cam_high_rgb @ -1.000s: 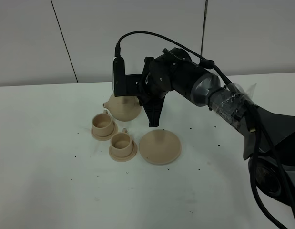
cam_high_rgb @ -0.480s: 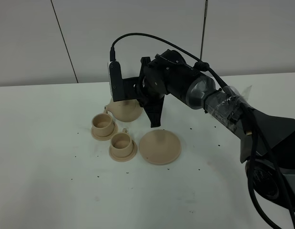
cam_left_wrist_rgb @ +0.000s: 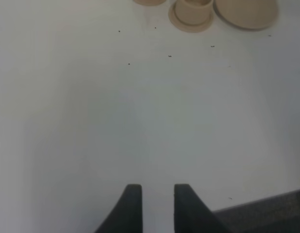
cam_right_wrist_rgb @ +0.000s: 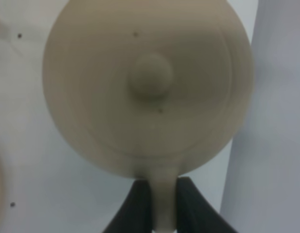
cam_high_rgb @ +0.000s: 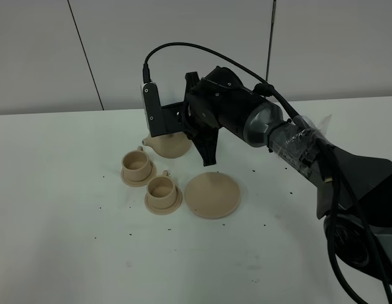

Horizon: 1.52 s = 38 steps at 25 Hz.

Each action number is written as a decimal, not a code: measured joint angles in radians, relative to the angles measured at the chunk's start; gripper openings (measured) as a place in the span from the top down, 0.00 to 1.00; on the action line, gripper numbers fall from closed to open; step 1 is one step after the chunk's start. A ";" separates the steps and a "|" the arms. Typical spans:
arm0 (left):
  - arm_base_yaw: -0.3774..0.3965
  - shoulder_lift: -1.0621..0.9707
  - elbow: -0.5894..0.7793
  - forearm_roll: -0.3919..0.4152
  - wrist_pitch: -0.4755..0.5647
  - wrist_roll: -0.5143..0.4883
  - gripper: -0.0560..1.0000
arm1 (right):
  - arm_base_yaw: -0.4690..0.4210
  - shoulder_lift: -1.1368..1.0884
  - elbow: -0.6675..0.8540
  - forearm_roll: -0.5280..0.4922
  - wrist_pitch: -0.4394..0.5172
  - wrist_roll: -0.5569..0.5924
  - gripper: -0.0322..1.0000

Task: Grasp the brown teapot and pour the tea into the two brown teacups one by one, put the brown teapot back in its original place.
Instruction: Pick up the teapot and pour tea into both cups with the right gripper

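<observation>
The brown teapot [cam_high_rgb: 169, 145] hangs just above the table behind the two brown teacups, its spout pointing left over the far cup. My right gripper [cam_high_rgb: 190, 130] is shut on its handle. The right wrist view looks down on the lid and knob of the teapot [cam_right_wrist_rgb: 145, 87], with the handle pinched between the right gripper [cam_right_wrist_rgb: 163, 208]. The far teacup [cam_high_rgb: 136, 166] and the near teacup [cam_high_rgb: 161, 192] stand on their small saucers. The large saucer [cam_high_rgb: 212, 195] lies bare to their right. My left gripper [cam_left_wrist_rgb: 157, 208] hovers open over bare table, away from the near teacup [cam_left_wrist_rgb: 192, 9].
Small dark specks dot the white table [cam_high_rgb: 69, 240]. In the left wrist view the large saucer [cam_left_wrist_rgb: 246, 10] sits beside the near cup, and a dark table edge [cam_left_wrist_rgb: 266, 213] shows by the fingers. A grey wall stands behind the table.
My right wrist has swung slightly left, while the teapot and its spout have moved a little right, away from the far cup. The cups and the large saucer have not moved.
</observation>
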 joint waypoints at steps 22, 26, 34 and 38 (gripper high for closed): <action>0.000 0.000 0.000 0.000 0.000 0.000 0.72 | 0.047 0.000 0.000 -0.153 -0.048 0.077 0.88; 0.000 0.000 0.000 0.000 0.000 0.000 0.72 | 0.058 0.000 0.000 -0.168 -0.055 0.086 0.88; 0.000 0.000 0.000 0.000 0.000 0.000 0.72 | 0.077 0.000 0.000 -0.243 -0.060 0.120 0.88; 0.000 0.000 0.000 0.000 0.000 0.000 0.72 | 0.082 0.000 0.000 -0.253 -0.057 0.123 0.88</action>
